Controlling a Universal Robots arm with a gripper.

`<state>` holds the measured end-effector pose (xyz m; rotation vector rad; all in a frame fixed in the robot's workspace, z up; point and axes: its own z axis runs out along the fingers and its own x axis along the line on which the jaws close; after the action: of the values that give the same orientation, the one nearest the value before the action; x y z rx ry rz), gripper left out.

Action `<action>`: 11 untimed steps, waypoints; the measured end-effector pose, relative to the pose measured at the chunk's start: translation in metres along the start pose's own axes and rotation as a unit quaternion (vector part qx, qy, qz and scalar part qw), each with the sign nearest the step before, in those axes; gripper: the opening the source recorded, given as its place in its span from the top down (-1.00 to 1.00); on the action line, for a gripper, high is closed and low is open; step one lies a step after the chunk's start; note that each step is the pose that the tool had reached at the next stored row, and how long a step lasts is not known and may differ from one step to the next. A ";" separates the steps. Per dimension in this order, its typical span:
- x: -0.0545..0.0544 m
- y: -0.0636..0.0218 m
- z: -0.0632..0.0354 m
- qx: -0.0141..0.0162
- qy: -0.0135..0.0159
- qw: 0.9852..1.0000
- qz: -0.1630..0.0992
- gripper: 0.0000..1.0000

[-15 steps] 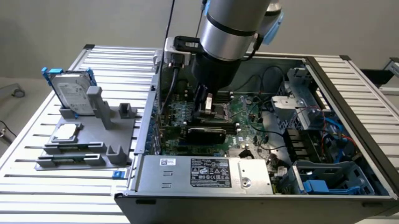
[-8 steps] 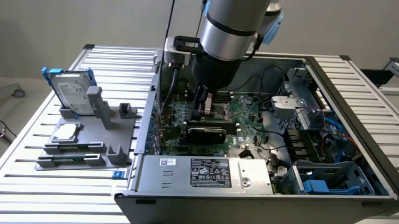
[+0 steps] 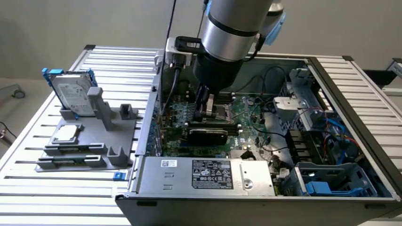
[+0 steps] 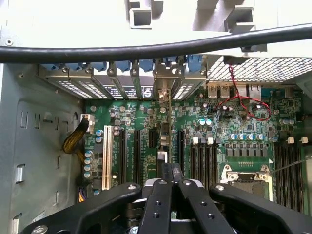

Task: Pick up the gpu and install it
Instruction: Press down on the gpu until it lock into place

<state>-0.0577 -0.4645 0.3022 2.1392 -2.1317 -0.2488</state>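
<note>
Inside the open computer case (image 3: 351,141), which lies on its side on a slatted aluminium table (image 3: 37,188), the robot arm (image 3: 229,28) reaches down over the green motherboard (image 3: 251,113). In the wrist view the gripper (image 4: 166,170) has its two black fingers (image 4: 155,204) drawn together just above the top edge of the gpu (image 4: 164,134), seen edge-on as a thin card standing upright in an expansion slot among the black and white slots (image 4: 107,156). The card's silver end bracket (image 4: 163,87) lines up with the row of slot covers along the rear wall of the case. In the exterior view the same card shows as a black rounded-corner cover (image 3: 207,135) just below the gripper (image 3: 207,113), standing on the motherboard beside the processor socket (image 3: 220,104). The empty processor socket with its metal frame also appears in the wrist view (image 4: 246,178), near a red wire pair (image 4: 241,100). A black cable (image 4: 146,48) crosses above the case. The power supply (image 3: 207,174) occupies the near side of the case. On the exterior view's left, a grey fixture (image 3: 88,141) on the table carries a hard drive with blue side rails (image 3: 70,92) standing upright and a square silver processor chip (image 3: 66,133) lying flat.
</note>
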 end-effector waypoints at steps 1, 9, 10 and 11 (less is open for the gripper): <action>0.000 0.0000 0.0000 0.000 0.000 1.000 0.000 0.79; -0.003 0.0140 0.0071 0.011 0.002 1.000 0.000 0.79; -0.004 0.0175 0.0094 0.013 0.002 1.000 0.000 0.79; -0.005 0.0193 0.0111 0.015 0.002 1.000 0.000 0.79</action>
<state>-0.0788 -0.4587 0.2953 2.1551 -2.1468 -0.2143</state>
